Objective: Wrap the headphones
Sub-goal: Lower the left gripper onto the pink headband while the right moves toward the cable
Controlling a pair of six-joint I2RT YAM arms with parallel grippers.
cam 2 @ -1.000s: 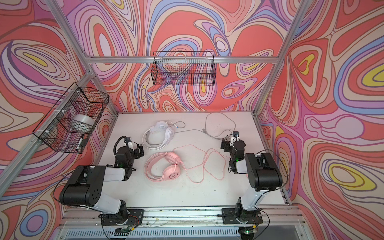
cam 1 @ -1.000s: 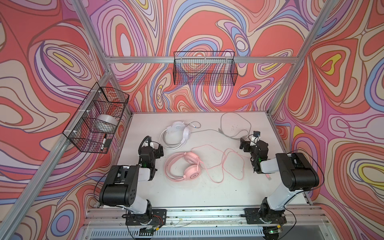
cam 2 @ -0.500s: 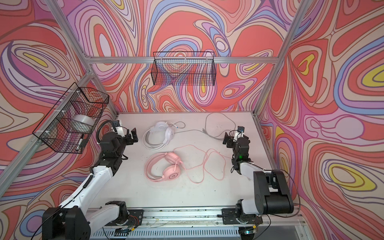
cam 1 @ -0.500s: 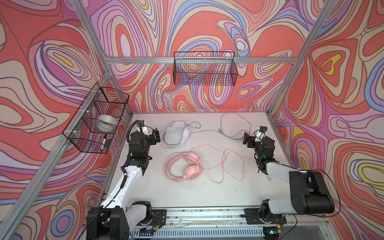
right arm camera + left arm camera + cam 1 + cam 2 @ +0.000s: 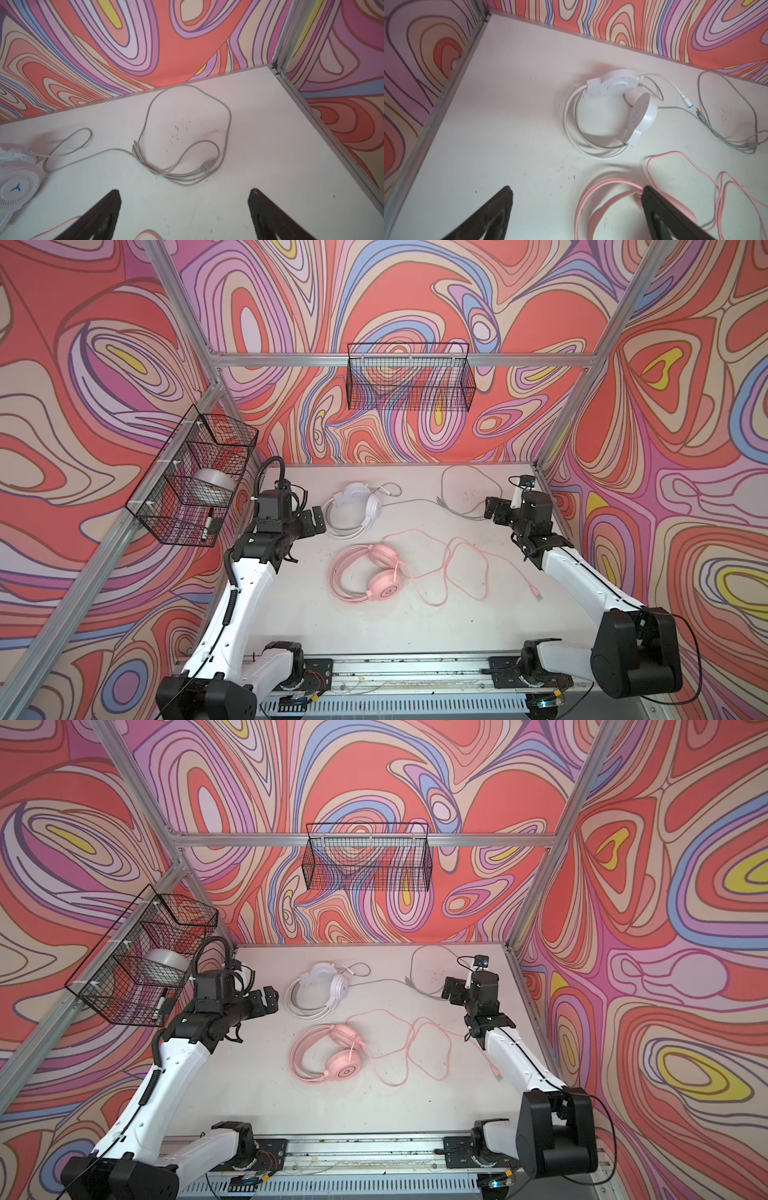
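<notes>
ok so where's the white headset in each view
In both top views: white headset mid-table toward the back, behind the pink headset.
Left wrist: near the picture's middle, ahead of the open left claw.
Right wrist: both earcups, partly in view, at the picture's edge.
Shared landmark: its looped pale grey cord, in all four.

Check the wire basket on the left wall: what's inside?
The wire basket holds a whitish roll in its middle compartment and a dark pen-like stick in the nearest one. The far compartment looks bare, though the mesh could hide something small.

Side basket [image 5: 174,526] w/ tape roll [image 5: 212,491], marker [image 5: 206,524]
</notes>
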